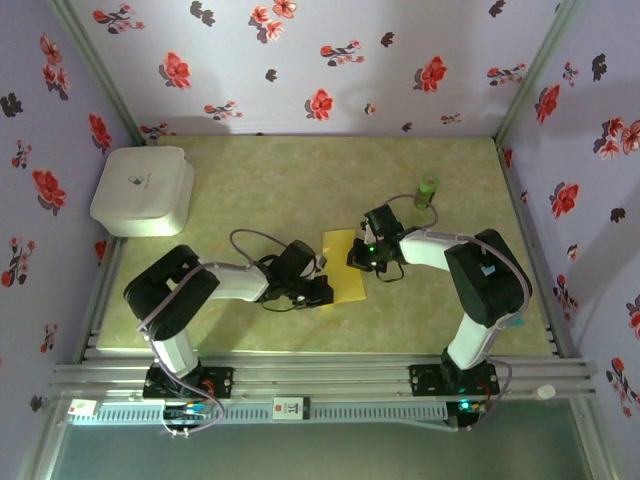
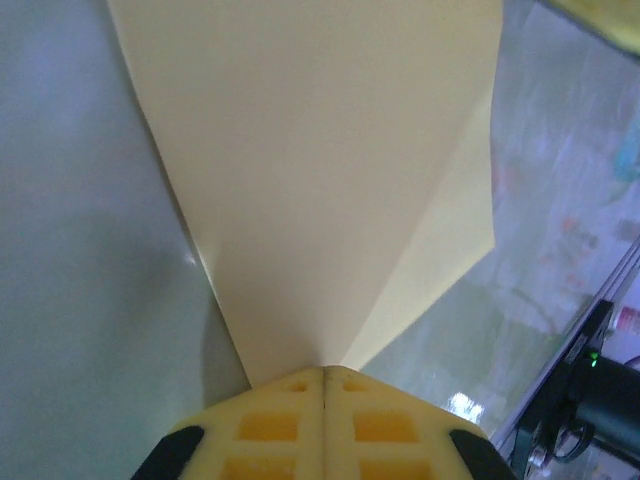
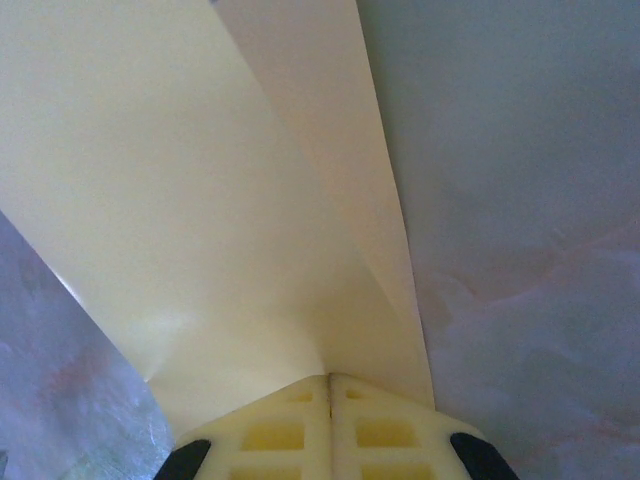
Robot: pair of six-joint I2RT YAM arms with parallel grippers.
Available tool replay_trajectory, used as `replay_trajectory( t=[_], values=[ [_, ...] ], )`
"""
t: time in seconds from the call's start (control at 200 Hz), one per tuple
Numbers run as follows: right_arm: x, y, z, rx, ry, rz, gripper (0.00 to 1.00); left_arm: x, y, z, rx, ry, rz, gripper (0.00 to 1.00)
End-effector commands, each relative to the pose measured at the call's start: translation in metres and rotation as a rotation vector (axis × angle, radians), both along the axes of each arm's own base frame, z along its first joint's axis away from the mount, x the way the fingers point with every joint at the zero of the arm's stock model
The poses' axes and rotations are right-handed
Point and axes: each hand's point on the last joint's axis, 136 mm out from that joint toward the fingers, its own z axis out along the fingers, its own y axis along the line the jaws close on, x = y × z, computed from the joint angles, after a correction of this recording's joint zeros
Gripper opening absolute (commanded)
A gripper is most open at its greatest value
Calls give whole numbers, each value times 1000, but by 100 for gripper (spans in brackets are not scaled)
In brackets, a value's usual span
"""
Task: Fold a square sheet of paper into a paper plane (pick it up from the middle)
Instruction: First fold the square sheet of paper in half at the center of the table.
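Inwards, elbows bent: left gripper, right gripper tight on yellow paper.

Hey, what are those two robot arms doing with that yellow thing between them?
The two arms are folding a yellow sheet of paper in the middle of the table. The left gripper is pinched shut on one side of it and the right gripper is pinched shut on the opposite side. The paper shows folded layers but is not a finished plane. A white box and a small green cylinder sit apart, untouched.
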Motion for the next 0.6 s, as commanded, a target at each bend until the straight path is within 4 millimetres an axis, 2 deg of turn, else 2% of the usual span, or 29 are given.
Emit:
replay_trajectory(
  t=[0.0, 0.06, 0.155, 0.23, 0.295, 0.48, 0.595],
  values=[
    [-46, -41, -48, -198, 191, -40, 0, -23, 22, -12, 102, 31, -52, 0],
    [-45, -40, -47, -195, 189, -39, 0, -20, 19, 0, 82, 3, -60, 0],
    [-46, -40, -47, -194, 192, -34, 0, -5, 9, 33, 30, -85, -63, 0],
    [-45, -40, -46, -193, 187, -32, 0, 14, 5, 60, -15, -148, -37, 0],
    [-44, -39, -45, -189, 185, -32, 0, 36, 4, 73, -47, -184, 5, 0],
    [-44, -36, -44, -182, 192, -20, 0, 95, -2, 83, -116, -205, 97, 0],
    [-43, -34, -43, -178, 195, -17, 0, 117, -4, 68, -107, -189, 116, 0]
  ],
)
